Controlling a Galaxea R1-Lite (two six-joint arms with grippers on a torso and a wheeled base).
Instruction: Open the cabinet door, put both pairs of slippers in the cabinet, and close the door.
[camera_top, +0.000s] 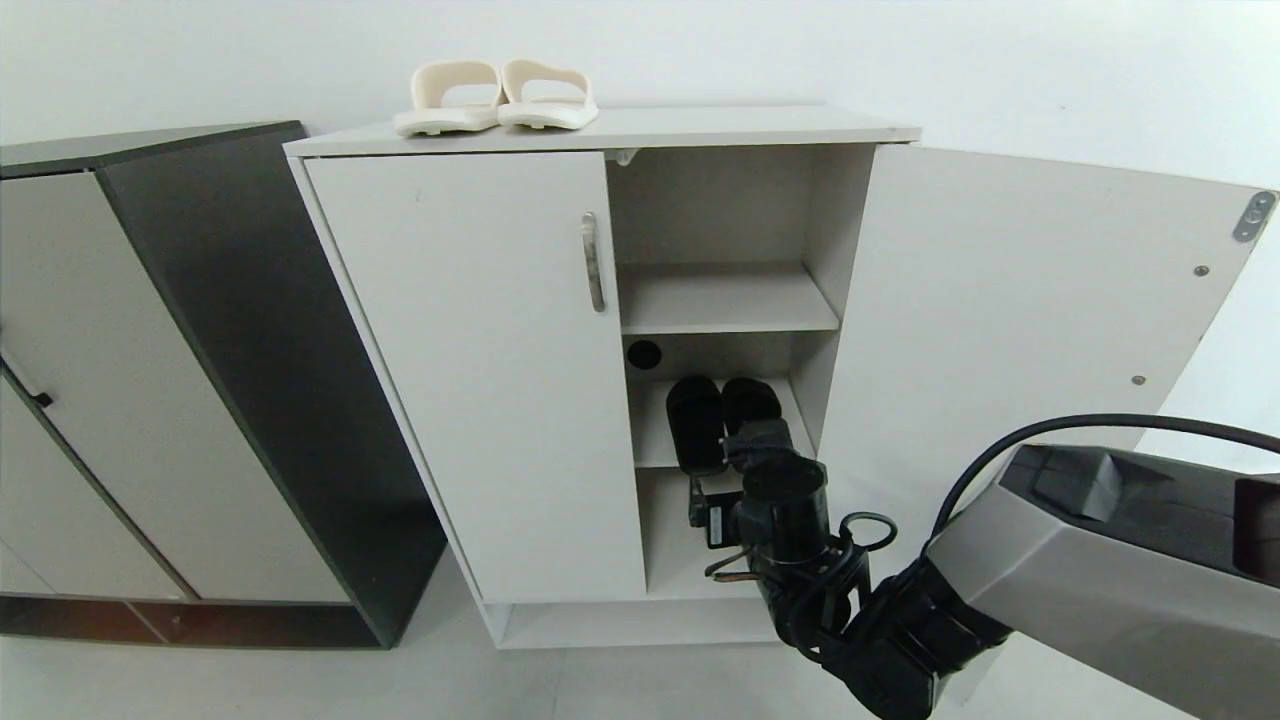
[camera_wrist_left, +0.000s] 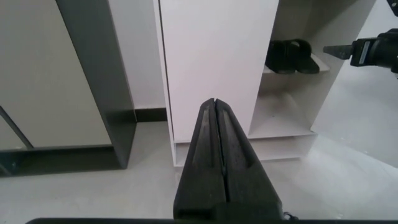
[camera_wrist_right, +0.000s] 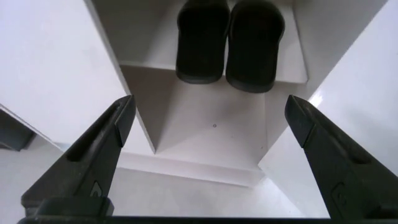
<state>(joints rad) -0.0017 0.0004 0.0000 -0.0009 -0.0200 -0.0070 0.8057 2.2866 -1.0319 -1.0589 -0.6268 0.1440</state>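
Right gripper (camera_wrist_right: 208, 106), nearest the head camera, is hanging just in front of the open compartment of the white laminate two-door cabinet (camera_top: 750, 125). Its jaws are standing wide apart, holding nothing. Left gripper (camera_wrist_left: 214, 109) is sitting low, well apart from the cabinet front, jaws pressed together on nothing.

I am noting the right-hand door (camera_top: 1000, 320) swung fully open and the left-hand door (camera_top: 470, 370) shut. The pair of black slip-on slippers (camera_top: 722, 415) is lying side by side on the lower shelf, just beyond the right gripper. The pair of cream moulded slide slippers (camera_top: 497, 97) is resting on the cabinet top above the shut door, the two touching.

My judgement: one pair is in, and the cream pair and the door are outstanding.

I am expecting the cream pair to be light, springy foam or rubber with a smooth, somewhat slippery skin. I am planning to pinch the two adjoining inner walls together, below the arched straps, to lift both at once.
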